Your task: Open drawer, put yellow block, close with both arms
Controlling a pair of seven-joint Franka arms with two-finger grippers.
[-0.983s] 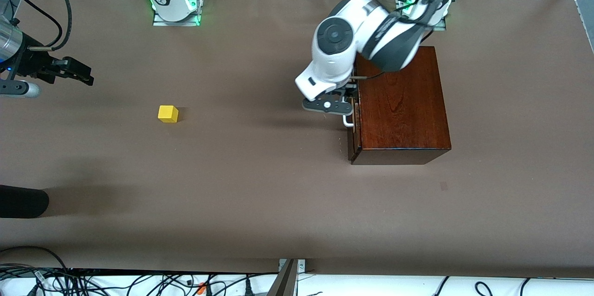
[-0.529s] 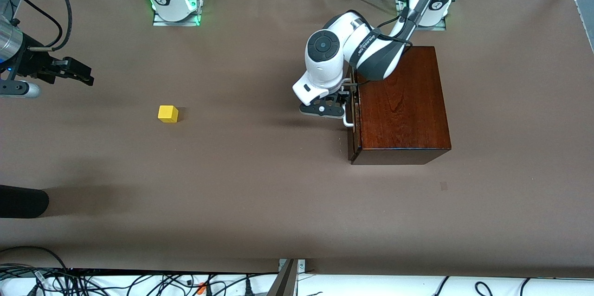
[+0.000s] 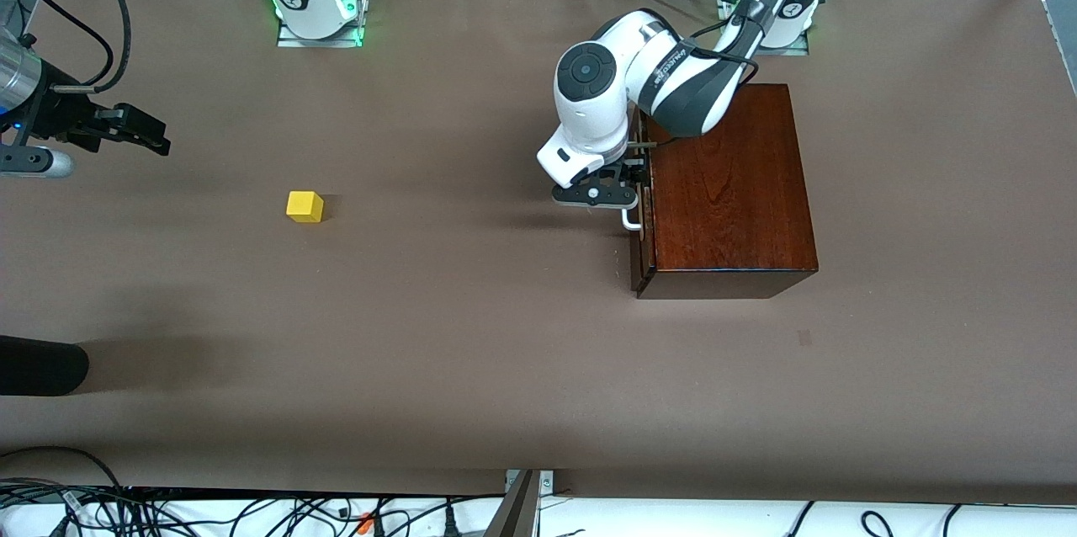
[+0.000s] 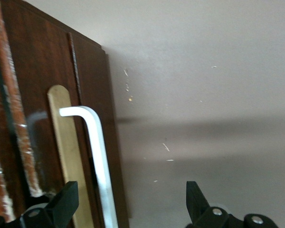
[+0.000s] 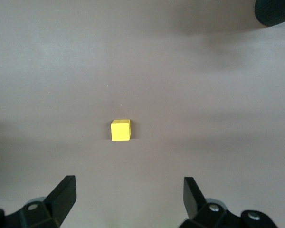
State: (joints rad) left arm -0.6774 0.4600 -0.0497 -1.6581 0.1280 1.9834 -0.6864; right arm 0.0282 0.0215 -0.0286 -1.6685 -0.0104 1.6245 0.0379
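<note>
The dark mahogany box (image 3: pixel 728 188) stands toward the left arm's end of the table. Its drawer (image 3: pixel 644 221) is shut, and the drawer front (image 4: pixel 42 85) carries the white handle (image 4: pixel 97 152). My left gripper (image 4: pixel 130 202) is open in front of the drawer. The handle's bar runs between its fingers, close to one finger (image 4: pixel 66 204), and it is not gripped. In the front view the left gripper (image 3: pixel 629 182) sits at the handle (image 3: pixel 631 221). The yellow block (image 3: pixel 305 206) lies on the table toward the right arm's end. My right gripper (image 3: pixel 151 137) hangs open and empty in the air, apart from the block (image 5: pixel 120 130).
A black rounded object (image 3: pixel 38 364) lies at the table's edge at the right arm's end, nearer to the front camera than the block, and shows in the right wrist view (image 5: pixel 275 12). Bare brown tabletop (image 3: pixel 471 268) stretches between the block and the box. Cables run along the front edge.
The left arm's elbow dropped lower, then the wrist edged a little toward the drawer front. The right arm, the block and the box have not moved.
</note>
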